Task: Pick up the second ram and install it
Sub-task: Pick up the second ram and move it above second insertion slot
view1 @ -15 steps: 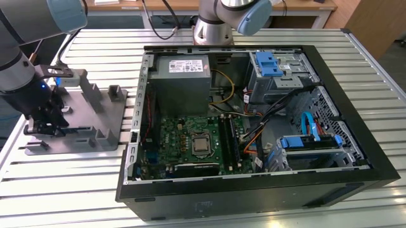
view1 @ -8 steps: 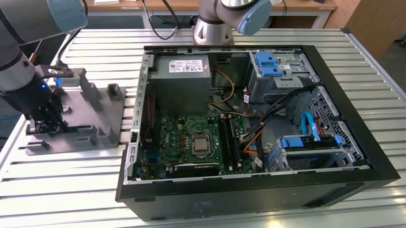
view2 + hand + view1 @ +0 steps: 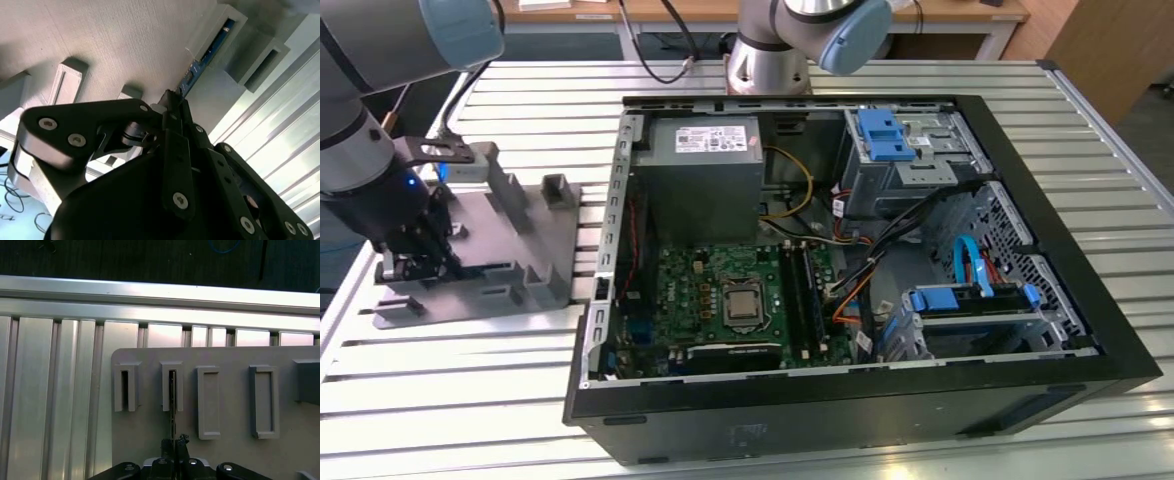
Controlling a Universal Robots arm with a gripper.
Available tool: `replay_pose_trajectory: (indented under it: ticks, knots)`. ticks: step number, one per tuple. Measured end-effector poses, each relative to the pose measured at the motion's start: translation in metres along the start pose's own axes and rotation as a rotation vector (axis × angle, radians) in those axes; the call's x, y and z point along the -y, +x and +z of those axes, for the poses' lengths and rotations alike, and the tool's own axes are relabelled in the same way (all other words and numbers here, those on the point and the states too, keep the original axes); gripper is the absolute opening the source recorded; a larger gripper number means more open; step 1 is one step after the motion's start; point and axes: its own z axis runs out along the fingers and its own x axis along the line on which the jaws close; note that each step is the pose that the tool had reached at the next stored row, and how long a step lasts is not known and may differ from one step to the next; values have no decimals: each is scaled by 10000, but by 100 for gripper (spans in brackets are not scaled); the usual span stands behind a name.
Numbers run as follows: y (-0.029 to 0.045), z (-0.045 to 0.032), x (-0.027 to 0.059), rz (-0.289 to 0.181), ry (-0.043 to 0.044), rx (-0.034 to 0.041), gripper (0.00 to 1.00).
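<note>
Hidden behind the pincer [image 3: 172,97] links in the second wrist view: most of the second ram [image 3: 216,41], clamped end included. Seen edge-on in the first wrist view, chips and sticker untellable. Cropped by that picture's border: grey holder plate [image 3: 230,440], desk [image 3: 50,390].

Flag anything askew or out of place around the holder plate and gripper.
Nothing stands out. The second ram stands on edge, straight in its slot of the grey holder plate, with the gripper closed squarely on it.
</note>
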Motion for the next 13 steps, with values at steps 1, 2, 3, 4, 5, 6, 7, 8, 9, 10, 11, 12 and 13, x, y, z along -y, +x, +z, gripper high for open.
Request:
replay_pose_trajectory:
  ticks: [1, 2, 3, 4, 5, 6, 7, 8, 9, 10, 11, 12, 13]
  knots:
    - [0, 0, 0, -1, 0, 0, 14]
    - [0, 1, 0, 0, 0, 0, 14]
    - [0, 1, 0, 0, 0, 0, 14]
    - [0, 1, 1, 0, 0, 0, 14]
    - [0, 2, 1, 0, 0, 0, 14]
    - [0, 2, 1, -1, 0, 0, 14]
    - [0, 2, 1, 0, 0, 0, 14]
    - [0, 3, 1, -1, 0, 0, 14]
    - [0, 3, 1, 0, 0, 0, 14]
    - [0, 1, 2, -1, 1, 0, 14]
    - [0, -9, 2, -1, 5, 3, 14]
    - [0, -36, 2, -1, 4, 11, 14]
    - [1, -73, 2, -2, 2, 27, 14]
